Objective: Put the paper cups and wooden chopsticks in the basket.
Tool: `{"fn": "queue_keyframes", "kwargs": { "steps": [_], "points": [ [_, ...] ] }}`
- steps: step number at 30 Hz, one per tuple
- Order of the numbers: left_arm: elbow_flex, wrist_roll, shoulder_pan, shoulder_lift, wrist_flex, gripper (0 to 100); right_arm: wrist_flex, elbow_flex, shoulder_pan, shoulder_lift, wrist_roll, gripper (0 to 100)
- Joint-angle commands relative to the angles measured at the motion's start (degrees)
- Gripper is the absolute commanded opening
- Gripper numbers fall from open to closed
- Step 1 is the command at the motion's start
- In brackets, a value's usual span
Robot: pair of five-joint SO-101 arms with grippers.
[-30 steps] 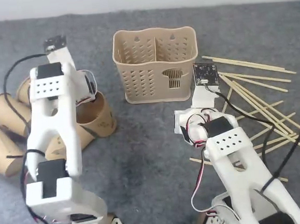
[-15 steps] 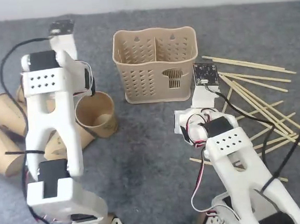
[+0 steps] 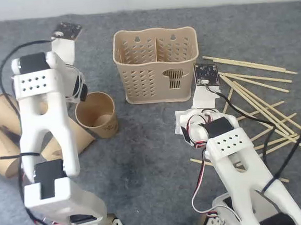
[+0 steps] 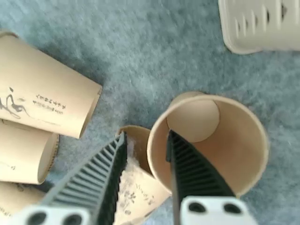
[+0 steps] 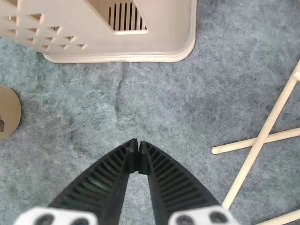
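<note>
Your left gripper (image 4: 146, 136) sat with its jaws released, straddling the rim of the upright paper cup (image 4: 206, 140). One finger was down inside the mouth and against the wall, the other outside it with a gap left over, so nothing was clamped. That cup (image 3: 96, 114) stood open end up on the grey mat (image 3: 154, 154), near the basket's (image 3: 156, 65) front corner on the left arm's side but not touching it. Just beside it one of the other paper cups (image 3: 64, 142) lay on its side, its mouth pressed close to the upright one. More lay tipped over farther out past the left arm, clustered together.

Your right gripper (image 5: 138, 143) was clenched on nothing, fingertips meeting, and it hung over bare mat in front of the basket (image 5: 117, 33), a little way off its base.

The wooden chopsticks (image 3: 253, 94) were scattered on the mat on the right arm's side, crossing one another in a loose fan, all of them outside the basket. From the right wrist you could see a couple (image 5: 262, 140) crossed near the closed fingers, though apart from them.
</note>
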Motion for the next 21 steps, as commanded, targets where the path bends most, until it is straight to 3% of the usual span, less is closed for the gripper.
{"fn": "queue_keyframes", "kwargs": {
  "steps": [1,10,14,21],
  "points": [
    [4.79,-1.85,1.67,-0.53,-4.75,13,-0.13,-3.43,0.75,-0.92,0.62,0.9],
    [15.16,-1.41,5.1,-0.53,-13.27,13,-0.13,-3.43,0.75,-0.92,0.62,0.9],
    [15.16,2.99,5.1,-1.14,-14.15,0,-0.13,-3.43,0.75,-0.92,0.62,0.9],
    [5.93,9.32,5.19,-1.23,-4.31,1,-0.13,-3.52,0.75,-0.92,0.62,0.9]
  ]
}}
